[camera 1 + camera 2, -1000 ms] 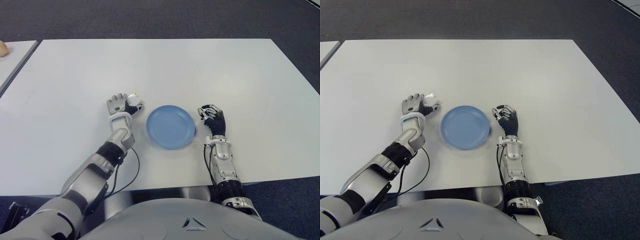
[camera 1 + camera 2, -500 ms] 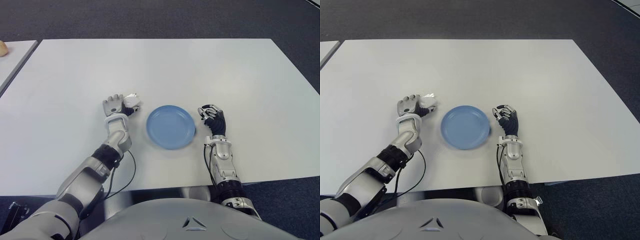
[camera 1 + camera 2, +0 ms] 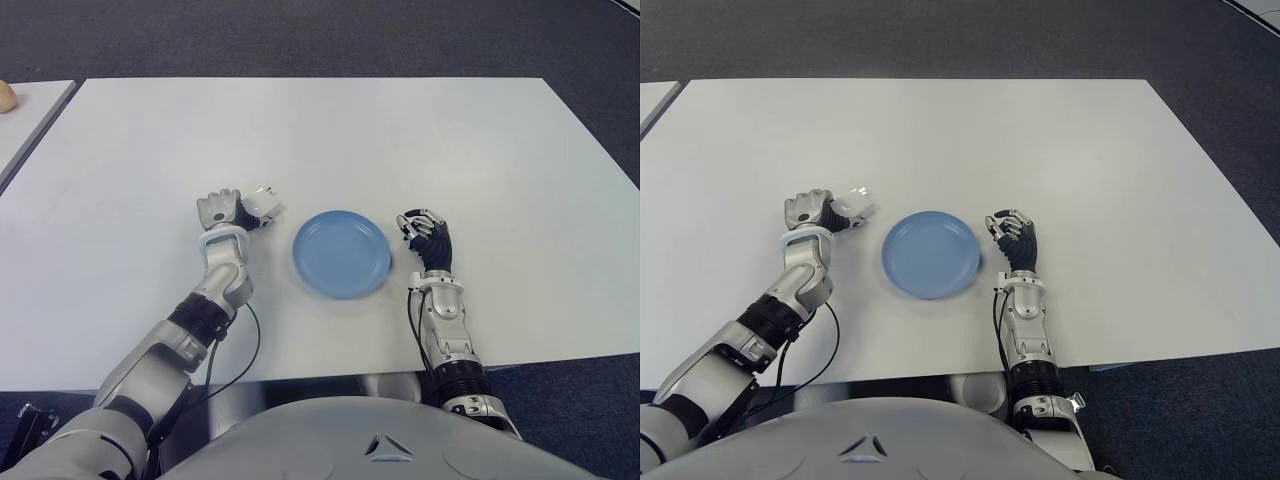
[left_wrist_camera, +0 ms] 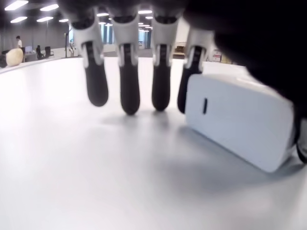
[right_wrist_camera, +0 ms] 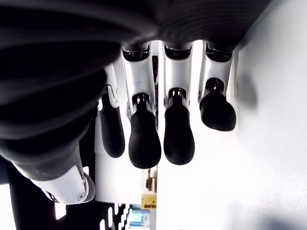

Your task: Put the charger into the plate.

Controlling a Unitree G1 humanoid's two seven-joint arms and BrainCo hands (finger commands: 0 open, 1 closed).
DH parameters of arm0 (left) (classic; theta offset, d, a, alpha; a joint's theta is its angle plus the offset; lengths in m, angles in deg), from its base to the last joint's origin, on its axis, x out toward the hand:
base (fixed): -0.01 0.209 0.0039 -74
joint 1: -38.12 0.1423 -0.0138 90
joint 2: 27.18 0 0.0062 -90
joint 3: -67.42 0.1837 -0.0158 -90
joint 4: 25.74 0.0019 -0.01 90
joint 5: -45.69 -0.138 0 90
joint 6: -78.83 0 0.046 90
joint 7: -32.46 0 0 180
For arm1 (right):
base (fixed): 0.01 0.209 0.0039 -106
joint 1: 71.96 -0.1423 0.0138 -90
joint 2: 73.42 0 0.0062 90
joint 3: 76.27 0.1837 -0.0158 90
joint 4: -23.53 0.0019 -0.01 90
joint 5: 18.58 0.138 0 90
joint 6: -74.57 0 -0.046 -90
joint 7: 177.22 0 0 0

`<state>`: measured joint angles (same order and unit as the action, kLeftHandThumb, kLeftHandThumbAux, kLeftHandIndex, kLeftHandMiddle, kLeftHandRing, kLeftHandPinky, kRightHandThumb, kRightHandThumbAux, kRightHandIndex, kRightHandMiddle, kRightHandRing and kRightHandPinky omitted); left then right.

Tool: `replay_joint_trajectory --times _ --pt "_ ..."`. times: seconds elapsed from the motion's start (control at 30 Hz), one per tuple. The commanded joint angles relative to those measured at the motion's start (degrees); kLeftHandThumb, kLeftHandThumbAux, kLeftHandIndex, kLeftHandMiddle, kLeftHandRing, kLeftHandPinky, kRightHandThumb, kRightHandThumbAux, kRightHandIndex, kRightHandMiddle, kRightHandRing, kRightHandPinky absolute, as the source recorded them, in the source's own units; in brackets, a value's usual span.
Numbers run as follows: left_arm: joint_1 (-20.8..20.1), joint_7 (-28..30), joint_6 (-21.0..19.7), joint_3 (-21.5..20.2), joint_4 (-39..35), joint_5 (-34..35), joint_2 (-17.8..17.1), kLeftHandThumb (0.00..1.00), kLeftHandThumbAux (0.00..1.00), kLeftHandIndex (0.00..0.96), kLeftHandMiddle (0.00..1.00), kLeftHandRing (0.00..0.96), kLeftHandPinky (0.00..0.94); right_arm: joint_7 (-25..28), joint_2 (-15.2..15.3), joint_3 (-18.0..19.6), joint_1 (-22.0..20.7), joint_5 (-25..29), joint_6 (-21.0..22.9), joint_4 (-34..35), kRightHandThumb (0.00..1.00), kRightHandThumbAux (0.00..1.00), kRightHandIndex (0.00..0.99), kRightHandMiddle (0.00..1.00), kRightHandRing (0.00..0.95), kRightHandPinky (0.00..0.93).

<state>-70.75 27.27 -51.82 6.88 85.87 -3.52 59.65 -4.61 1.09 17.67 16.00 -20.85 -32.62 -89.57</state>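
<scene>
A white table (image 3: 330,130) is filling most of the head camera's view, and one blue plate (image 3: 341,252) is sitting on it near the robot's edge, with nothing in it. One white charger (image 3: 264,202) is showing just to the left of the plate, apart from its rim and outside it. Two robot hands are in view, one on each side of the plate.

The left hand (image 3: 222,211) is reaching forward from a bent forearm, with its knuckles up and the charger at its thumb side. In the left wrist view the charger (image 4: 238,120) is appearing as a rounded white block lying on the table, with a small dark slot on one face. Four dark fingertips (image 4: 129,94) are hanging down just beside it, the nearest one at the block's edge (whether it is actually touching is hard to tell). The fingers are not yet wrapping around the charger, but the hand is closing to grasp it.

The right hand (image 3: 427,236) is showing just to the right of the plate, forearm pointing straight ahead. Its fingers (image 5: 144,139) are curling loosely in the right wrist view and are holding nothing.
</scene>
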Motion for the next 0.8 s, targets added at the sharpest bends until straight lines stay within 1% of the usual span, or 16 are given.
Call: replay_joint_trajectory --times 0.03,0.1,0.13,0.17,0.3,0.5,0.8 --pt "2.56 3.67 3.25 -1.42 -1.4 3.25 -0.93 0.724 0.667 0.44 0.536 0.52 0.583 0.22 -0.56 0.37 1.25 0.79 1.83 -1.56 0.706 0.725 0.436 0.757 0.75 0.759" --pt "2.86 4.25 4.22 -2.05 -2.03 3.87 -1.19 0.725 0.678 0.44 0.585 0.591 0.651 0.22 -0.59 0.4 1.22 0.89 1.86 -1.55 0.706 0.725 0.436 0.756 0.747 0.752" --pt "3.26 4.67 4.85 -2.58 -2.9 4.34 -1.53 0.725 0.68 0.439 0.594 0.604 0.663 0.22 -0.61 0.39 1.22 0.9 1.93 -1.48 0.706 0.725 0.436 0.756 0.747 0.75" --pt "3.56 4.99 5.32 -2.97 -3.55 4.67 -1.78 0.726 0.682 0.441 0.62 0.635 0.689 0.22 -0.62 0.39 1.22 0.92 1.98 -1.43 0.706 0.725 0.436 0.754 0.743 0.744" --pt "4.44 5.59 6.48 -4.26 -5.26 5.4 -2.05 0.729 0.685 0.443 0.672 0.693 0.727 0.06 -0.69 0.31 1.26 0.77 2.05 -1.18 0.707 0.725 0.436 0.75 0.738 0.737" --pt "4.95 6.34 7.31 -5.29 -6.45 5.87 -2.36 0.732 0.685 0.445 0.714 0.739 0.764 0.08 -0.79 0.32 1.26 0.78 1.79 -1.21 0.707 0.725 0.436 0.752 0.742 0.751" --pt "5.4 7.84 8.16 -6.19 -7.71 5.6 -2.87 0.733 0.686 0.445 0.745 0.771 0.803 -0.06 -1.04 0.46 1.11 0.82 1.58 -1.42 0.707 0.724 0.436 0.756 0.748 0.761"
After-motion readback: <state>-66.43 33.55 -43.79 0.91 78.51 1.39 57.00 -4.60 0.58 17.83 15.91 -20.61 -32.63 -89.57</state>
